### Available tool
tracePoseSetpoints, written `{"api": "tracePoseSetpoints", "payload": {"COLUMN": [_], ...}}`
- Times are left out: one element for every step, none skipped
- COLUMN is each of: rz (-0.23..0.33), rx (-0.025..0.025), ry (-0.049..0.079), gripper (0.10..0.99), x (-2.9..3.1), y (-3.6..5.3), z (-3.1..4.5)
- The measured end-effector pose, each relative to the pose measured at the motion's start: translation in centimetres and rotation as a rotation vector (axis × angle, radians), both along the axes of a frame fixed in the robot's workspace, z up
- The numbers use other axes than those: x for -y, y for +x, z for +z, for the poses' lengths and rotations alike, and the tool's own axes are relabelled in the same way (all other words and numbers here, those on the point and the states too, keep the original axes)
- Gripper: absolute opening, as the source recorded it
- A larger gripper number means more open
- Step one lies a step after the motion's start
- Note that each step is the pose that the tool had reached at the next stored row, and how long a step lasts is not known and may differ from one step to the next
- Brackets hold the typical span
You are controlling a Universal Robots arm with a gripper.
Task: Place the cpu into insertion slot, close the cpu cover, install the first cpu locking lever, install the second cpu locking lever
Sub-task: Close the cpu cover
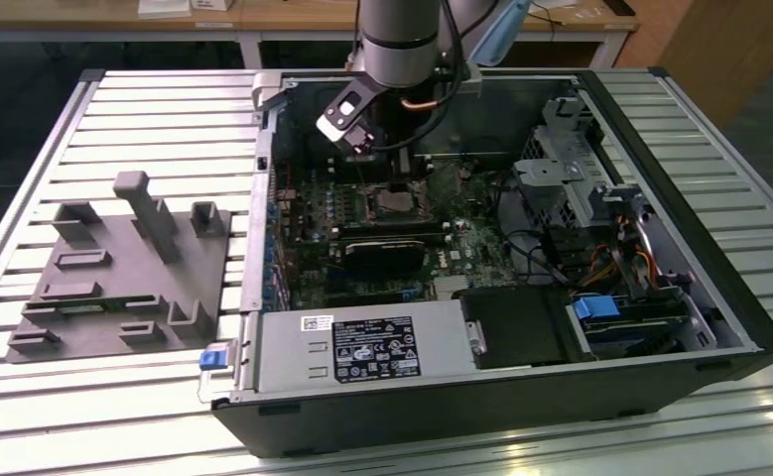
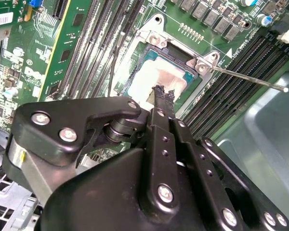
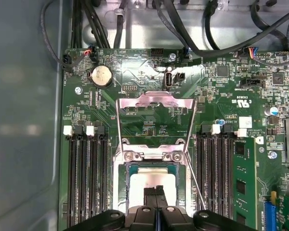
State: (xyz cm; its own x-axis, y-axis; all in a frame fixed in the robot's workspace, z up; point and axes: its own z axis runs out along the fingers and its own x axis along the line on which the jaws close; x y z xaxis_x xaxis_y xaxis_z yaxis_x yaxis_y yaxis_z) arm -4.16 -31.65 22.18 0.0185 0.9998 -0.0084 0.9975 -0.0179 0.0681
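Directly under the fingers (image 2: 160, 113), the cpu (image 2: 151, 79) is seen lying flat in the insertion slot (image 3: 119, 178), its silver-grey top smeared pale. The fingers are pressed together with nothing gripped between them; whether their tips touch the chip cannot be told. Beyond the fingertips the cpu cover (image 3: 156, 101) is stood open, and a locking lever (image 2: 245, 79) juts free alongside. The chip is judged light, rigid and fragile, best taken by opposite edges.
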Motion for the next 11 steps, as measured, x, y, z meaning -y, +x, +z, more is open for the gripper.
{"api": "tracePoseSetpoints", "payload": {"rz": [0.000,0.000,0.000,0.000,0.000,0.000,0.000,0.000,0.000,0.000,0.000], "rx": [-0.0001,-0.0005,-0.0012,-0.0019,-0.0025,-0.0031,-0.0039,-0.0048,-0.0056,-0.0060,-0.0061], "ry": [0.000,0.000,0.000,0.000,0.000,0.000,0.000,0.000,0.000,0.000,0.000], "gripper": [0.106,0.106,0.106,0.106,0.106,0.106,0.106,0.106,0.106,0.106,0.106], "x": [0.00,0.00,0.00,0.00,0.00,0.00,0.00,0.00,0.00,0.00,0.00], "y": [0.02,0.04,0.05,0.07,0.08,0.09,0.10,0.12,0.13,0.13,0.12], "z": [0.13,0.29,0.44,0.62,0.82,1.06,1.31,1.57,1.85,2.19,2.67]}}
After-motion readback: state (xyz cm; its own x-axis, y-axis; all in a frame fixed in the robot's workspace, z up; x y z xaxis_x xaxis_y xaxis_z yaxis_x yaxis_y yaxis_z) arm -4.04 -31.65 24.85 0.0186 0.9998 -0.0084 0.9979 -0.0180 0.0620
